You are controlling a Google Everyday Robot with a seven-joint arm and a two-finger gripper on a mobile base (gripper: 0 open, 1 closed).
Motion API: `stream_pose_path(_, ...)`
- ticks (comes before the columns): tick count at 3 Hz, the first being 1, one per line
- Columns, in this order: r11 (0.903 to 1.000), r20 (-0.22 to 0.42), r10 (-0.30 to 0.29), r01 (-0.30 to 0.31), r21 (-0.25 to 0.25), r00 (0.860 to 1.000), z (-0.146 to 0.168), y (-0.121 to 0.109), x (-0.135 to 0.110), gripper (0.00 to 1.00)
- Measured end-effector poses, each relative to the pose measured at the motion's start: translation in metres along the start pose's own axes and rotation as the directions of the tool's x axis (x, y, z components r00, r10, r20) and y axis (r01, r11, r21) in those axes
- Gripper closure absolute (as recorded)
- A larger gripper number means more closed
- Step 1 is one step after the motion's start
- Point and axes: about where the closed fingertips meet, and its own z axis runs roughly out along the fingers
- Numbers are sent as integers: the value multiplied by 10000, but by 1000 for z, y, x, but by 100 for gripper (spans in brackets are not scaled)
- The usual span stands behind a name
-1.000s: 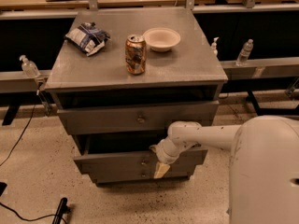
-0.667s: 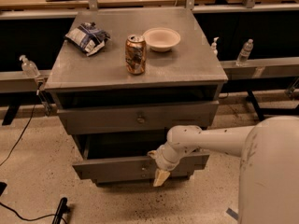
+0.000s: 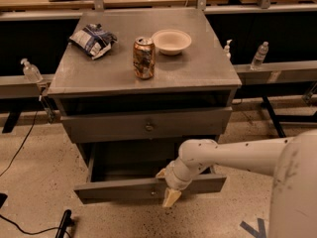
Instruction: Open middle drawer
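Observation:
The middle drawer point(image 3: 114, 190) of the grey metal cabinet point(image 3: 99, 76) is pulled well out, and its dark inside shows. My gripper point(image 3: 166, 186) is at the centre of the drawer's front panel. One cream fingertip point(image 3: 161, 173) is behind the panel's top edge and the other point(image 3: 172, 198) hangs in front of it, so it hooks the panel. The white arm reaches in from the lower right. The top drawer point(image 3: 148, 127), with its small round knob, is shut. The third drawer is hidden under the open one.
On the cabinet top are a crumpled chip bag point(image 3: 92, 39), a soda can point(image 3: 143, 58) and a white bowl point(image 3: 171, 41). Bottles point(image 3: 260, 56) stand on rails at both sides. A black cable point(image 3: 20, 145) lies on the floor at the left.
The middle drawer has slid further out towards the camera, and my gripper has moved forward with it.

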Motion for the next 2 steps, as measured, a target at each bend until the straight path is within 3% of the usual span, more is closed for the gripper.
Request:
stream_pose_path(1, 9999, 81, 50, -51, 97, 10000, -19, 22, -10, 33)
stream_pose_path(2, 9990, 64, -29, 27, 445, 10000, -32, 19, -7, 33)
